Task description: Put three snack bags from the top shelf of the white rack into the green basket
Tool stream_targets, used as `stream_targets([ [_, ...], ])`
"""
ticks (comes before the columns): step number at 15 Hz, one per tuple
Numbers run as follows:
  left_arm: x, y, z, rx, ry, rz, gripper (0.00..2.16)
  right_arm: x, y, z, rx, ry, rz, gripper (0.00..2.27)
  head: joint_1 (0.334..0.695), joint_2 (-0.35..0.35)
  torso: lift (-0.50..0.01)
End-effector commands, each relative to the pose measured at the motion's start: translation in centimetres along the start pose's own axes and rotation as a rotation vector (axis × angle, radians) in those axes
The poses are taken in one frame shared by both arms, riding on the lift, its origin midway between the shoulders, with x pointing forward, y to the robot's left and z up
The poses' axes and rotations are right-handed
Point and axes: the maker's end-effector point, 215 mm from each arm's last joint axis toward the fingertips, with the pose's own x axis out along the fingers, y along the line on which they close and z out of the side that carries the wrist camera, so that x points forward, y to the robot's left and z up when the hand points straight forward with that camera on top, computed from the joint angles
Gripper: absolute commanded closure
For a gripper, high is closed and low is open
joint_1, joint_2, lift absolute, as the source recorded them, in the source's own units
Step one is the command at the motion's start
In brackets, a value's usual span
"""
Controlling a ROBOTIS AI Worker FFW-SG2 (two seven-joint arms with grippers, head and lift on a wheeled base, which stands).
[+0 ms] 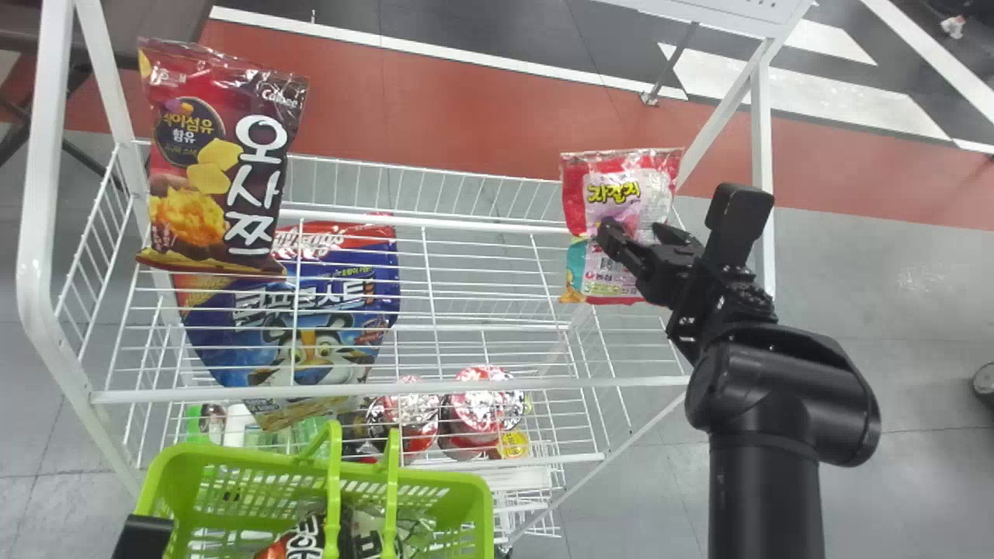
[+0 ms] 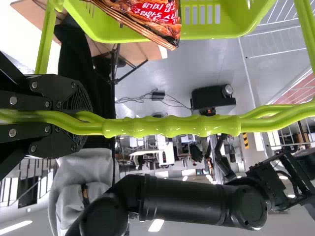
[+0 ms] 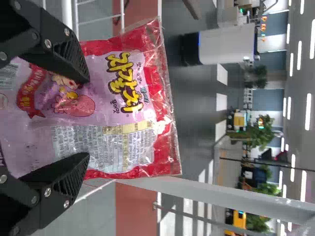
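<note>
Upright at the right end of the white rack (image 1: pixel 435 384) stands a red and pink snack bag (image 1: pixel 617 186). My right gripper (image 1: pixel 633 234) is at its near side; in the right wrist view the fingers of my right gripper (image 3: pixel 83 118) stand apart in front of the bag (image 3: pixel 123 108). A red and purple snack bag (image 1: pixel 217 167) stands at the rack's left end. My left gripper (image 1: pixel 144 536) is beside the green basket (image 1: pixel 458 483); in the left wrist view my left gripper (image 2: pixel 81 116) is shut on the basket handle (image 2: pixel 172 126). Dark snack bags (image 1: pixel 299 542) lie inside the basket.
Lower in the rack are a blue cereal bag (image 1: pixel 303 310) and several foil-topped cups (image 1: pixel 481 407). White rack posts (image 1: pixel 39 194) rise at both ends, the right one (image 1: pixel 763 155) close behind my right gripper.
</note>
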Motion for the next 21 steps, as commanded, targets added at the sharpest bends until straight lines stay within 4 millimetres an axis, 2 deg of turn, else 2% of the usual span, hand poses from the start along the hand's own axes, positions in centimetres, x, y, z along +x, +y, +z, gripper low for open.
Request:
stream_targets([
  [1,0.0,0.0,0.3,0.003,0.001,0.001,2.15,-1.1,0.4,0.8,-0.026,-0.051,0.008,2.11,0.695,-0.35,0.0],
  [6,0.0,0.1,0.4,0.0,0.002,-0.002,2.15,-4.7,1.1,3.7,-0.034,-0.161,0.02,2.11,0.695,-0.35,0.0],
  [8,0.0,0.0,0.5,0.005,0.001,-0.002,2.15,-6.9,1.7,4.6,-0.023,-0.193,0.035,2.11,0.695,-0.35,0.0],
  [11,-0.2,0.0,0.7,0.007,-0.003,0.001,2.15,-12.5,4.7,5.7,-0.01,-0.221,0.108,2.11,0.695,-0.35,0.0],
  [14,-0.7,0.7,1.0,-0.004,-0.022,0.017,2.15,-18.0,8.7,6.3,0.027,-0.244,0.227,2.11,0.695,-0.35,0.0],
  [18,-1.2,1.0,0.7,-0.033,-0.048,0.019,2.15,-22.2,13.1,2.4,0.092,-0.127,0.384,2.11,0.695,-0.35,0.0],
  [21,-1.0,0.8,0.8,-0.034,-0.053,0.011,2.15,-24.6,15.5,-2.3,0.192,0.033,0.506,2.11,0.695,-0.35,0.0],
])
